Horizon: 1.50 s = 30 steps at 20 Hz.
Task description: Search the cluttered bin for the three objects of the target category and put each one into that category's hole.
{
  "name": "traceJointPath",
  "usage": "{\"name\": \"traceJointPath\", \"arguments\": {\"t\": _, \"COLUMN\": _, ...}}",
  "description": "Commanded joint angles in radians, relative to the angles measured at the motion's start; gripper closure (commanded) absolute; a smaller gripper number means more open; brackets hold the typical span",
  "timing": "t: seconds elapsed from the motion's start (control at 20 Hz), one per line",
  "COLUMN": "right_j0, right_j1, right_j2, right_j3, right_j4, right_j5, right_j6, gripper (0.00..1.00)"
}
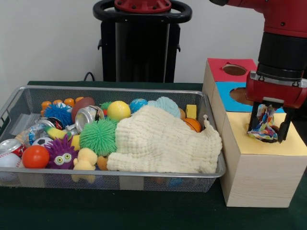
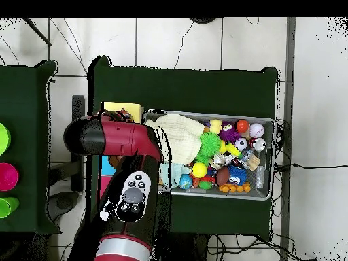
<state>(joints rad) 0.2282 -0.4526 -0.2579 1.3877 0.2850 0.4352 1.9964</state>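
Yellow-topped box (image 1: pixel 268 143) beneath wrapper-gripping hand (image 1: pixel 266 128).

light: even, bright indoor | shadows: soft, faint | glare: none | focus: slightly soft

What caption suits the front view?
Red arm's gripper holds a crinkly wrapper over the yellow-topped box, beside the toy-filled mesh bin.
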Motion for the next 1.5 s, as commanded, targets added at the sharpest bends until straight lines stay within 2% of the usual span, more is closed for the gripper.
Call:
{"name": "traceJointPath", "arguments": {"t": 0.05, "right_j0": -0.017, "right_j1": 0.035, "right_j2": 0.040, "right_j3": -0.010, "right_j4": -0.012, "right_j5": 0.113, "right_j6": 0.134, "gripper": 0.00}}
{"name": "traceJointPath", "arguments": {"t": 0.4, "right_j0": -0.023, "right_j1": 0.035, "right_j2": 0.047, "right_j3": -0.001, "right_j4": 0.011, "right_j5": 0.120, "right_j6": 0.161, "gripper": 0.00}}
{"name": "traceJointPath", "arguments": {"t": 0.75, "right_j0": -0.017, "right_j1": 0.000, "right_j2": 0.042, "right_j3": -0.006, "right_j4": 0.021, "right_j5": 0.172, "right_j6": 0.173, "gripper": 0.00}}
{"name": "traceJointPath", "arguments": {"t": 1.5, "right_j0": -0.016, "right_j1": 0.003, "right_j2": 0.059, "right_j3": 0.012, "right_j4": 0.022, "right_j5": 0.135, "right_j6": 0.173, "gripper": 0.00}}
